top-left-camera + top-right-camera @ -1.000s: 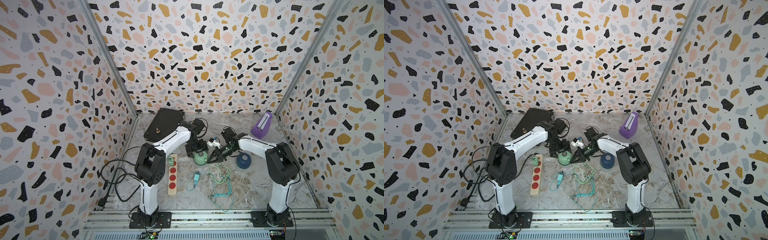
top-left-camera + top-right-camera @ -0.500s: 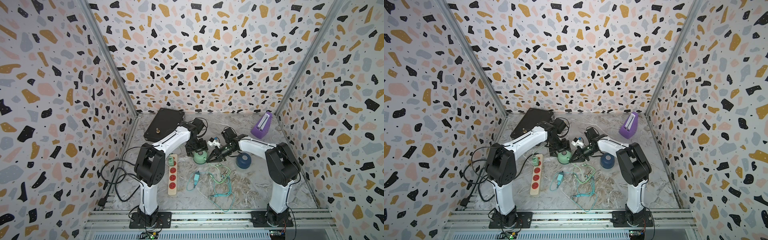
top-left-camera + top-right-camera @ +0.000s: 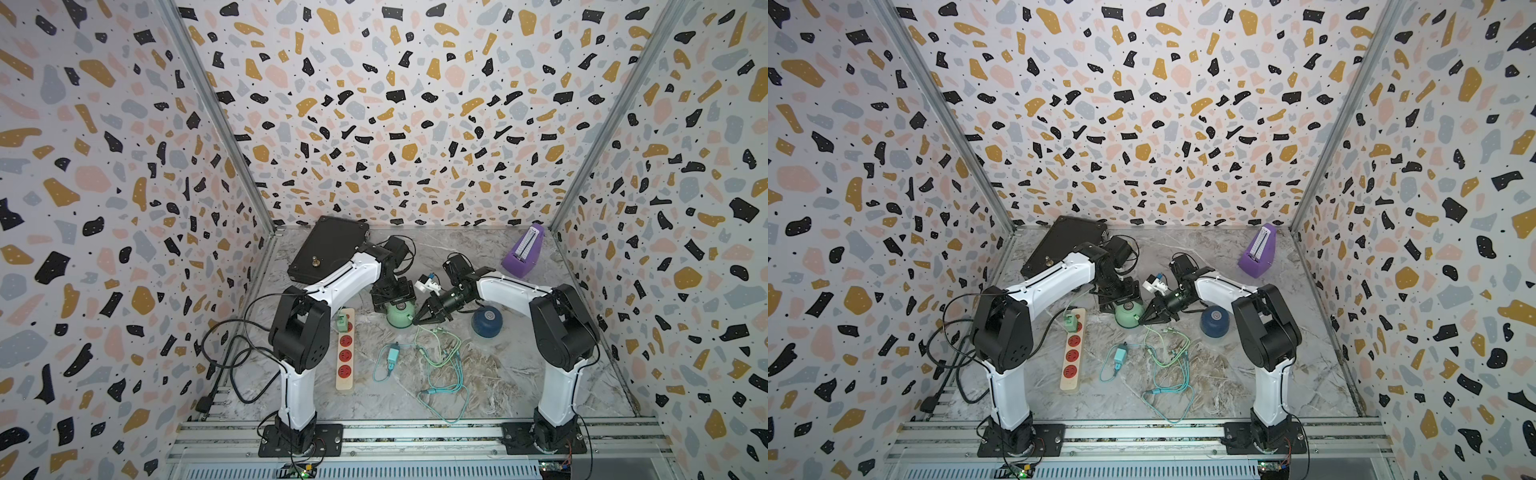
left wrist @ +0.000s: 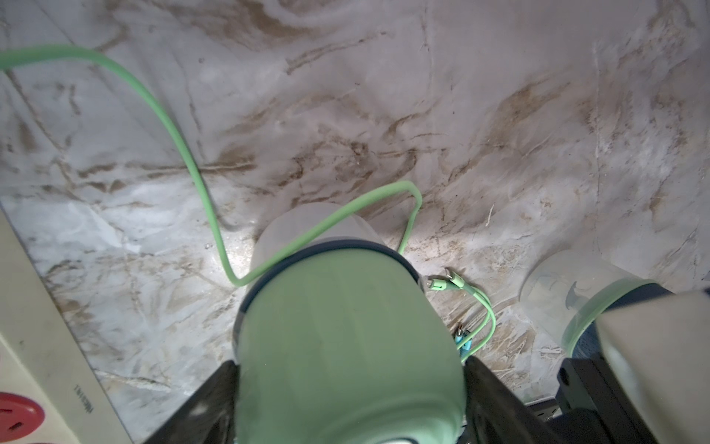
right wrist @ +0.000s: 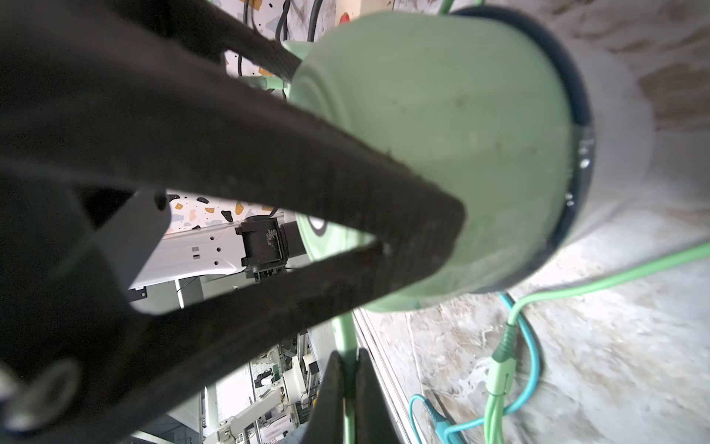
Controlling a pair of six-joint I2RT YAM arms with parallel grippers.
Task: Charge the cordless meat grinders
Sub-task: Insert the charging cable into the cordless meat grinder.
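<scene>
The cream power strip [image 3: 345,353] already carries a green adapter [image 3: 342,322]. Just right of the strip, my left fingers [image 4: 207,407] stand wide, clasping the smooth mint grinder [image 3: 400,312]. My right fingers [image 5: 330,403] are pinched on the rubbery green cable [image 5: 347,334] at its side. I cannot tell whether the plug is seated. Farthest right of the strip, the domed navy grinder [image 3: 486,321] sits uncabled on the marbled worktop [image 3: 498,374].

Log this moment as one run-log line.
left hand: shut on mint grinder | right hand: shut on green cable, at mint grinder's side | navy grinder: on table, untouched
</scene>
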